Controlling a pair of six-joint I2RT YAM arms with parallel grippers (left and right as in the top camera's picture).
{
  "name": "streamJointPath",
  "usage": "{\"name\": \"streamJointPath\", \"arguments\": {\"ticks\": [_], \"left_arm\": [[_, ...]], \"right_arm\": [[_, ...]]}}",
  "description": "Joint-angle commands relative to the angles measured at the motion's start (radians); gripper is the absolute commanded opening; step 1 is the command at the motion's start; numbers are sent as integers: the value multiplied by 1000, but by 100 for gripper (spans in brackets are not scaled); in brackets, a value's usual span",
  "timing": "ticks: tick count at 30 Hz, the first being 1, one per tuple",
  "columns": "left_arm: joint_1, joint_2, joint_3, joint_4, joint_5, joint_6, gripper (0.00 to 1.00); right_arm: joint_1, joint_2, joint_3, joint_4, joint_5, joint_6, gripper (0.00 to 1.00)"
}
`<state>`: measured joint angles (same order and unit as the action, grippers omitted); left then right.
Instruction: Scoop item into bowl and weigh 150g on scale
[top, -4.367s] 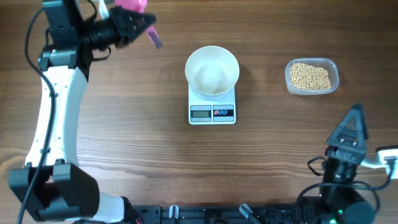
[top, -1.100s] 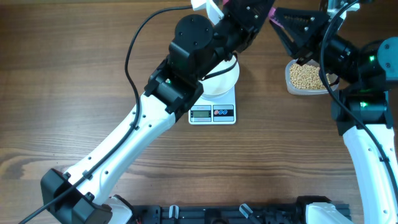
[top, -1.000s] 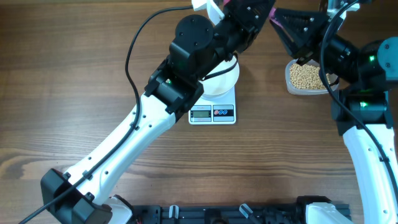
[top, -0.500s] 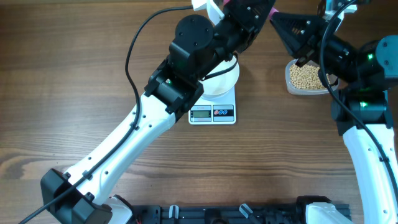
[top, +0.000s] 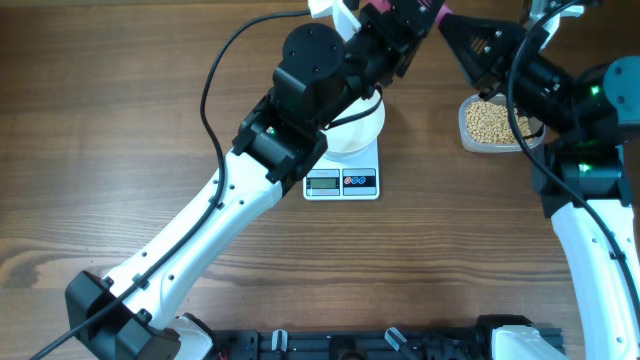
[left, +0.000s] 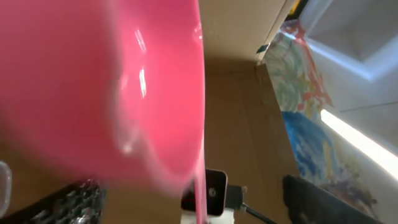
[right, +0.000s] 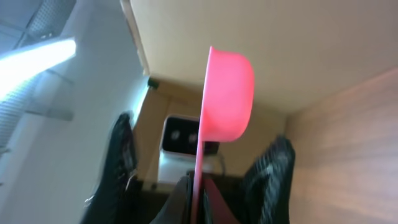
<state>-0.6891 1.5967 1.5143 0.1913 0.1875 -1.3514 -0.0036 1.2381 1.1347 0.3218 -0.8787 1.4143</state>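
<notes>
White links (top: 190, 250), black joints (top: 310, 60), black cables (top: 205, 100); right hand (top: 452, 25) black.

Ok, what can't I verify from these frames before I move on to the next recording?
What is in the bowl: overhead, the left arm covers most of it.
The reading on the scale: overhead, the digits are too small.
What the pink scoop holds: cut off by the top edge overhead, a pink blur in the left wrist view, edge-on in the right wrist view.
</notes>
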Motion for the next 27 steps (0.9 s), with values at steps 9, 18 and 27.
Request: {"name": "streamJointPath", "arguments": {"ticks": [9,18,27], "left_arm": [[1,2,10,-275,31,357,100],[135,-34,71,-745,32,662,100],[388,-41,200,-1184,32,719,100]], "right_arm": [[-152,2,107,-277,205,-364,5],[-275,2,308,-784,248,-697,5],[-284,33,413,-1205,509,-973,5]]}}
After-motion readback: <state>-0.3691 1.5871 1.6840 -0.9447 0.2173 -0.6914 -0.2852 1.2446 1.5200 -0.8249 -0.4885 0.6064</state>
